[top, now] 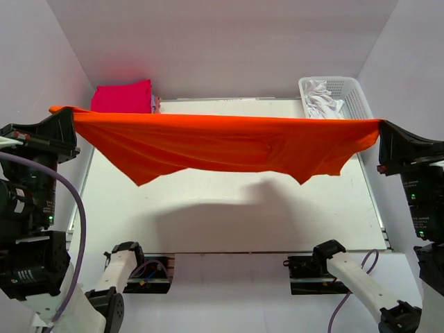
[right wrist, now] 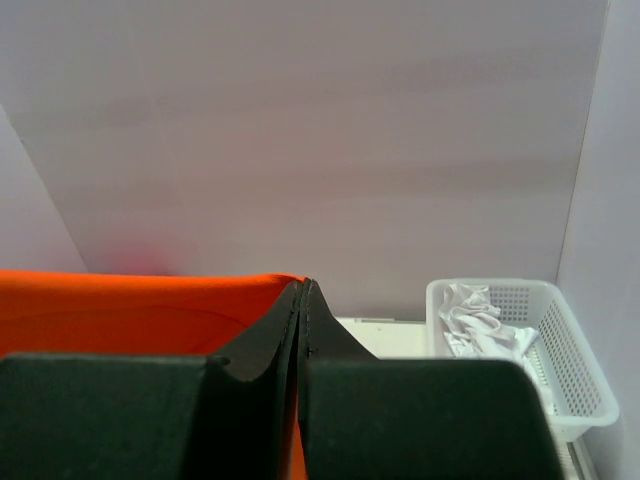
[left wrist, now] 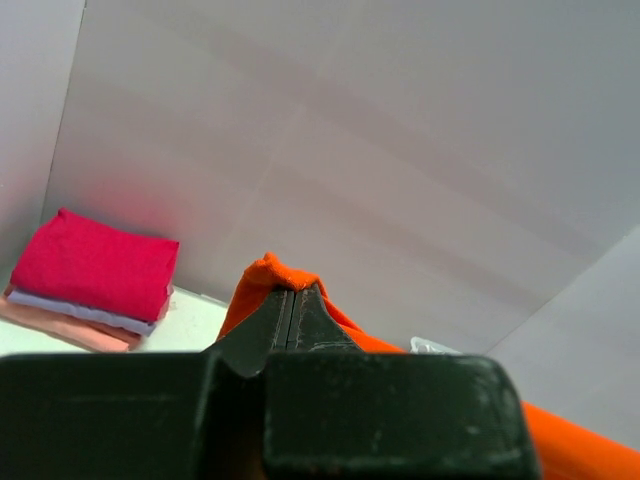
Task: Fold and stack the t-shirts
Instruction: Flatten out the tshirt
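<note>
The shirt (top: pixel 222 142) is plain orange-red; the folded shirts (left wrist: pixel 95 268) magenta, lavender and pink; the basket (top: pixel 359 97) white.

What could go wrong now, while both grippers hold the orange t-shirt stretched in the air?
1. The right gripper pinches only a small tip of the orange t-shirt; it may slip out.
2. Its lower edge hangs unevenly, so it may land wrinkled.
3. Lowered too far back, it could disturb the folded stack.
</note>
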